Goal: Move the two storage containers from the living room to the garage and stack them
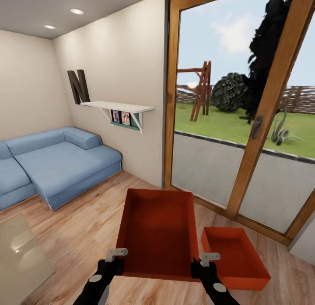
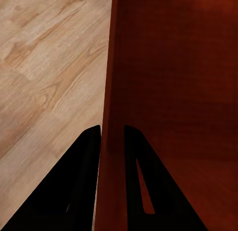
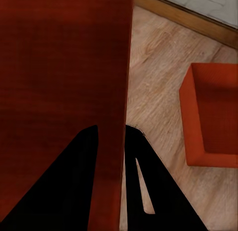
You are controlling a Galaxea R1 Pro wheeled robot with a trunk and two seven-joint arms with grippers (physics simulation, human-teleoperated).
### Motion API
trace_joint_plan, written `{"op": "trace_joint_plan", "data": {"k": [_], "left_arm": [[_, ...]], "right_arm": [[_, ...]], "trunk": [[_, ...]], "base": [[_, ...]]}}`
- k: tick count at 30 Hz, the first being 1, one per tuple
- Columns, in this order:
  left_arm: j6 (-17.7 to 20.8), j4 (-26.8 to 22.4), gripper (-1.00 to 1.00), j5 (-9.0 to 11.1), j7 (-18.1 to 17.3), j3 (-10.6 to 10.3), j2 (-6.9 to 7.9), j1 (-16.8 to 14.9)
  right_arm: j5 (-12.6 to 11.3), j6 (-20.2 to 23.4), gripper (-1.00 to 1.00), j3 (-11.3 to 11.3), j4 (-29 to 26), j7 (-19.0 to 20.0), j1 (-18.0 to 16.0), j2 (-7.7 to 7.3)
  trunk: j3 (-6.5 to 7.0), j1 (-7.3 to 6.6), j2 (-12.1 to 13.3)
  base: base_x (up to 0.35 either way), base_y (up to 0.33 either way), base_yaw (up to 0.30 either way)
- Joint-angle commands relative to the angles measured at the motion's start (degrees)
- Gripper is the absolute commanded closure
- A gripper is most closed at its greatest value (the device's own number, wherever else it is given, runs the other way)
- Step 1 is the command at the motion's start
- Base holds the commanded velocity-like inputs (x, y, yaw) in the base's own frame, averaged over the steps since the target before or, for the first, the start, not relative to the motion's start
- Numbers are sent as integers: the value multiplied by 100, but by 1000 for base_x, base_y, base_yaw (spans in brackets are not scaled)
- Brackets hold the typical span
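One rust-red storage container [image 1: 157, 228] hangs above the wood-plank floor of the living room, held at its two near corners. My left gripper [image 1: 114, 265] is shut on its left wall [image 2: 111, 112], one finger inside and one outside. My right gripper [image 1: 200, 265] is shut on its right wall [image 3: 121, 117] the same way. The second storage container [image 1: 236, 257] lies on the planks just right of the held one, near the glass door; its corner also appears in the right wrist view [image 3: 210, 117].
A blue sofa [image 1: 57, 161] fills the left side. A glass table [image 1: 19, 252] sits at the near left. Wood-framed glass doors [image 1: 245, 134] stand ahead on the right. A white wall shelf [image 1: 118, 108] juts out beside the door frame.
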Motion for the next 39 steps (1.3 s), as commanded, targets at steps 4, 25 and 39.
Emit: {"op": "trace_joint_plan", "data": {"k": [4,25,39], "left_arm": [[36,2,100,-29,61,-1,11,1],[36,1,100,-26,53,4,17,0],[36,1,100,-23,54,7,19,0]], "right_arm": [[-32,-483,100,11,-12,-41,-10,-10],[-23,-484,100,12,-24,-12,-10,-10],[-23,-483,100,19,-20,-67,-9,-10]], "trunk": [[-14,1,-14],[-17,1,-14],[-54,1,-14]], "base": [[-228,249,0],[-84,88,86],[0,0,289]]}}
